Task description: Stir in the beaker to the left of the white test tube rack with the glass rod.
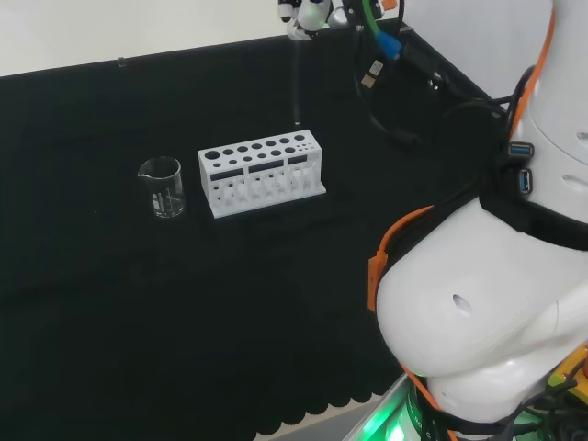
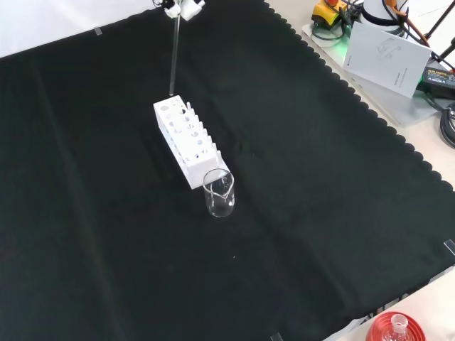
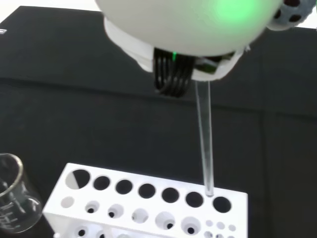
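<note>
Clear glass is most of what I work with here: a thin, straight glass rod hangs down from my black and white hand, which sits at the top edge of the head view. I pinch the rod by its upper end, fingers closed on it, so that the whole length stays free to reach down into a vessel. In the wrist view the rod's lower tip hovers just above the back row of round holes at one end of the white plastic test tube rack, apart from it as far as I can judge.

Beside the rack's other end stands the small clear glass beaker with a pouring lip, upright on the black cloth; to its left in the head view, in front of it in the front view. I cannot tell whether it holds anything. Holding the rod upright and high makes sense, I think: it can pass over the rack without catching. Stirring has not begun; I judge the next move is a carry along the rack, then a lowering into the beaker's mouth.
</note>
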Available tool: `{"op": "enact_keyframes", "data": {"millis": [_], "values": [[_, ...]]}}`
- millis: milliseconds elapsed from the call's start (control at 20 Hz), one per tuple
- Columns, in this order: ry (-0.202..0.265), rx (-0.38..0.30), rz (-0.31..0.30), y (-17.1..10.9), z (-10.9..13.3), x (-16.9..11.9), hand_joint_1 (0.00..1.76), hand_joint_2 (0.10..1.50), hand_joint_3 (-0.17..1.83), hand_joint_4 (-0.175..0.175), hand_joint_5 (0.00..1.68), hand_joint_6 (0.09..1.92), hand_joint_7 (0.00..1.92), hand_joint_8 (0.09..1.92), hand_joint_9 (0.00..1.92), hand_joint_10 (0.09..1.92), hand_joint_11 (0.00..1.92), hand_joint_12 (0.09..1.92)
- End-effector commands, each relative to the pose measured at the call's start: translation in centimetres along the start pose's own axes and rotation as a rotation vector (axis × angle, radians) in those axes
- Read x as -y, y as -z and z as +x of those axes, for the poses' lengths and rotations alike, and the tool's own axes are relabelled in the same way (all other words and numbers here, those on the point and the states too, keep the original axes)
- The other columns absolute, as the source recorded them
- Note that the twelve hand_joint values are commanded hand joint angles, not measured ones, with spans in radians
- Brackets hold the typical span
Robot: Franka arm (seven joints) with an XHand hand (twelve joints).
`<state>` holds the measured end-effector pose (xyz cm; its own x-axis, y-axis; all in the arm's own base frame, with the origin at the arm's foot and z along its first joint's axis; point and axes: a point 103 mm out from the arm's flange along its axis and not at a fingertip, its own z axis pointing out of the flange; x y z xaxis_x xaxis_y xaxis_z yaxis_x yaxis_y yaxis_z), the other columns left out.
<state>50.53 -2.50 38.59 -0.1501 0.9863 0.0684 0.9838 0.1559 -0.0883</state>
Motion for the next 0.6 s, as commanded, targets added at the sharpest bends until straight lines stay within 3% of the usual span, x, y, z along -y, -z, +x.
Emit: {"op": "enact_keyframes", "data": {"millis": [50, 600], "values": [[0.011, 0.008, -0.003, 0.1, 1.5, 0.2, 1.45, 0.48, 0.86, -0.175, 1.22, 0.69, 1.41, 0.60, 1.71, 0.09, 1.63, 0.45], [0.064, 0.014, 0.005, 0.0, 4.8, -1.1, 1.45, 0.48, 0.86, -0.175, 1.22, 0.69, 1.42, 0.59, 1.72, 0.09, 1.63, 0.46]]}}
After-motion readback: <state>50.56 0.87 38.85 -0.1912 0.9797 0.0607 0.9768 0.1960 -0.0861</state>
